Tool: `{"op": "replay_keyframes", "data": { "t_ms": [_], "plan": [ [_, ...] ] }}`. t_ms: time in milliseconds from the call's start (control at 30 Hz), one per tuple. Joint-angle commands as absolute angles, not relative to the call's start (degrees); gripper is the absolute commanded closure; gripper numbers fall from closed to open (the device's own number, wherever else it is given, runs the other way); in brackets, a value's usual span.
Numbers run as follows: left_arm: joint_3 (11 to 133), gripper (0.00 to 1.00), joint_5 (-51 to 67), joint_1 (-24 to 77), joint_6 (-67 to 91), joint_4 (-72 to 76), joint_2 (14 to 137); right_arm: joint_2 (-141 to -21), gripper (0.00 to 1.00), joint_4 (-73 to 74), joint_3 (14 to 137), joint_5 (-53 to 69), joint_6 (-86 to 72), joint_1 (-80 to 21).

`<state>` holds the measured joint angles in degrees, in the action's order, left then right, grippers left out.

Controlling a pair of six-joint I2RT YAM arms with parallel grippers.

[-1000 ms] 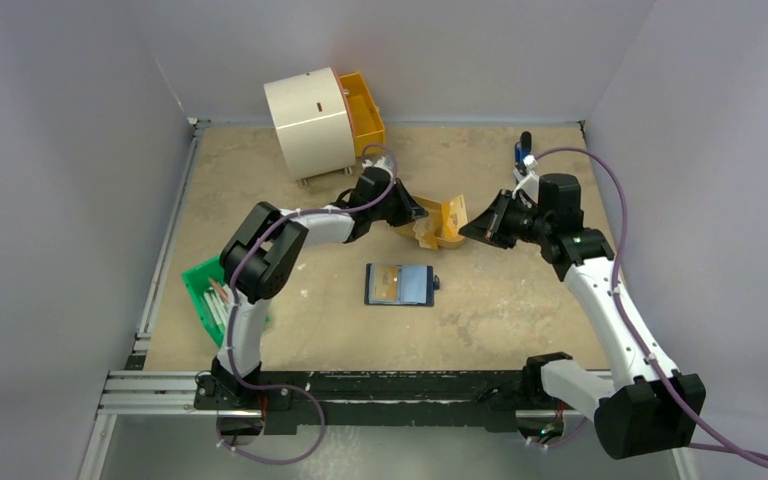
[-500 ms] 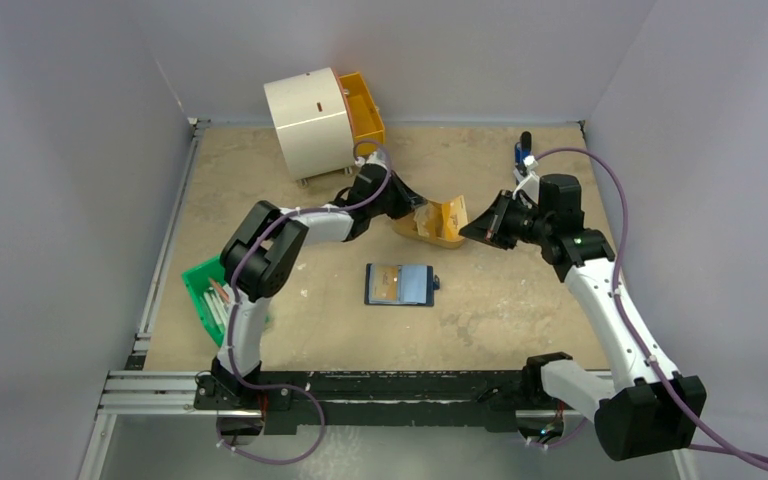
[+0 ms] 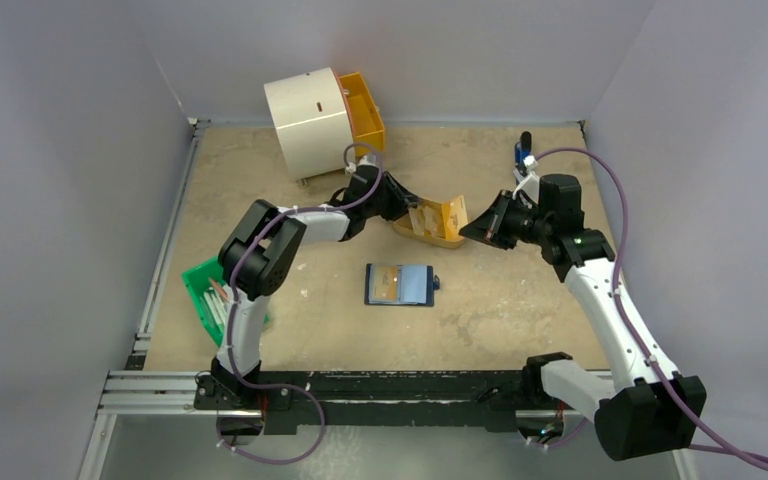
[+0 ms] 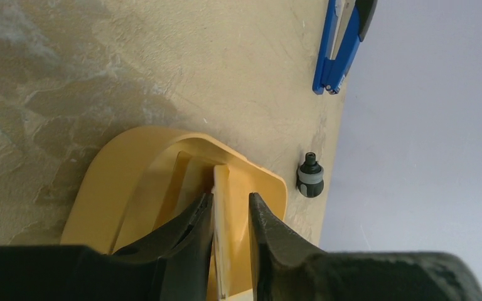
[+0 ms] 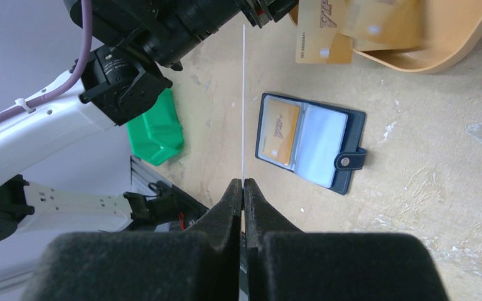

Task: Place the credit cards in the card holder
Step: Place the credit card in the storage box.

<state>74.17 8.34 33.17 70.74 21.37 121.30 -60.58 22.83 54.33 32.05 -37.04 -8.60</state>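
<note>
Tan table (image 3: 520, 310): open card holder (image 3: 416, 285) holds one credit card (image 3: 384, 283).

The left arm (image 3: 322, 225) and right arm (image 3: 610, 310): white tubular links between black joint housings. A purple cable (image 5: 86, 28) loops along each arm, fastened by a white zip tie (image 5: 22, 103). The gripper fingers (image 5: 229, 207) are matte black, tapered. Their black bases (image 3: 222, 385) appear at lower frame.

Right claw (image 5: 243, 188) pinched shut on a credit card (image 5: 243, 94), seen edge-on. Card holder (image 5: 310, 150) lay open on desk (image 5: 414, 207), orange card (image 5: 279, 132) in its left pocket. Orange tray (image 5: 458, 37) held more cards. Green box (image 5: 157, 128) lay beyond.
</note>
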Motion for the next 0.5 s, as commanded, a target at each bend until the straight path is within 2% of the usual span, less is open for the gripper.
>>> {"op": "replay_keyframes", "data": {
  "t_ms": [0,333,467],
  "plan": [
    [74.6,0.7,8.1,33.2,68.5,19.2,117.7,-59.5,1.0,21.3,56.2,32.3,-36.3,-8.4],
    [74.6,0.52,4.6,33.2,64.6,12.8,109.5,-59.2,1.0,21.3,53.9,32.3,-34.2,-8.4],
    [75.3,0.51,2.5,33.2,62.4,10.0,106.3,-58.7,1.0,19.4,52.0,31.9,-34.6,-8.4]
  ]
}}
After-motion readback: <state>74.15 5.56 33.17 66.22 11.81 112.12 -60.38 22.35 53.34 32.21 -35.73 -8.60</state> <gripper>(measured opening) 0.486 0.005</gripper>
